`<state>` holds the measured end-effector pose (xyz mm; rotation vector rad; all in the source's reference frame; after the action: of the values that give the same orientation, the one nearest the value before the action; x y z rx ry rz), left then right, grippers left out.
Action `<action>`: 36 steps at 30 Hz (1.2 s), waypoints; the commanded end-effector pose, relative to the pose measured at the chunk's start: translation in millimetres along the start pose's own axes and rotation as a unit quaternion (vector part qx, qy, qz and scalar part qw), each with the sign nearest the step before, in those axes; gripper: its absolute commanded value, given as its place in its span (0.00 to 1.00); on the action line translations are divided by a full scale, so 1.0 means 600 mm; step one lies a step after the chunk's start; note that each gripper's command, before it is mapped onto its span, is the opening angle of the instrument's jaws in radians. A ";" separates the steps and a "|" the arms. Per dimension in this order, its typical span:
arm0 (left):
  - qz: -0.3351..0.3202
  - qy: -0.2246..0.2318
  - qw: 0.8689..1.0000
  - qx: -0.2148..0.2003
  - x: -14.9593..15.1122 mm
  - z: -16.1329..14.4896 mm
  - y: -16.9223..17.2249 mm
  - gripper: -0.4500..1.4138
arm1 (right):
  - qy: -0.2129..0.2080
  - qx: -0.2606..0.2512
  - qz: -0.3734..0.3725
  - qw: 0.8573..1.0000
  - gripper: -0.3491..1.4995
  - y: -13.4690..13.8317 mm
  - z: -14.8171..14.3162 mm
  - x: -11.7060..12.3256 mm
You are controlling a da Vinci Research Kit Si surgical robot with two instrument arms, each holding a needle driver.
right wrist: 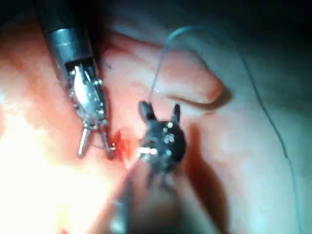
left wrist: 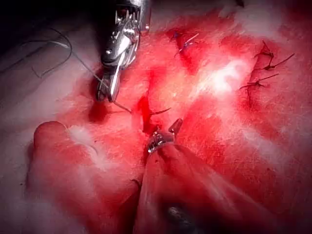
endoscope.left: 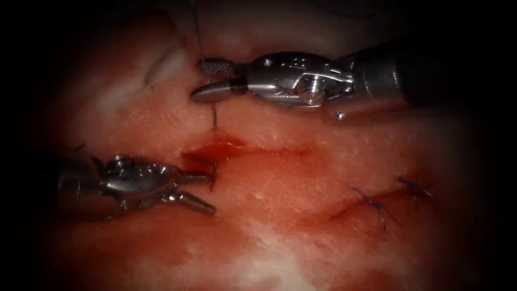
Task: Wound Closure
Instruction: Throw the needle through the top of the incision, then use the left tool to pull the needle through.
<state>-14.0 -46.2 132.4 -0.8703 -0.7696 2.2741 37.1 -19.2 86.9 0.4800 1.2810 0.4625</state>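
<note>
Both hands parted, left hand [endoscope.left: 207, 190], right hand [endoscope.left: 212, 81], needle [endoscope.left: 214, 121] lodged in tissue [endoscope.left: 280, 178], stitches [endoscope.left: 377, 206] nearby

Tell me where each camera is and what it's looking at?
Endoscope: above and in front, facing the cut; left tool and right tool open, holding nothing; needle in the tissue at the cut.
Left wrist: on the left arm, looking along its shaft at its own jaws.
Right wrist: on the right arm, likewise.
Shared: all three show both tools.
</note>
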 end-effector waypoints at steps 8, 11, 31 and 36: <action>0.000 0.000 1.000 -0.001 -0.0002 0.0015 0.0000 0.51 | -0.030 0.030 0.039 0.998 0.00 -0.0004 0.0018 -0.0036; 0.000 0.000 1.000 -0.001 -0.0002 0.0015 0.0000 0.51 | -0.036 0.060 0.076 0.995 0.00 -0.0016 0.0025 -0.0046; 0.269 0.033 0.963 0.011 0.0038 -0.0001 0.0042 0.55 | -0.034 0.022 0.106 0.994 0.71 0.0044 -0.0067 -0.0034; 0.326 0.054 0.944 0.010 0.0061 -0.0014 0.0057 0.55 | -0.033 0.006 0.105 0.994 0.71 0.0059 -0.0085 -0.0056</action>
<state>-16.4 -45.3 127.3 -1.3939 -0.4259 2.7703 30.5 -17.6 89.9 0.6368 1.1773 0.6130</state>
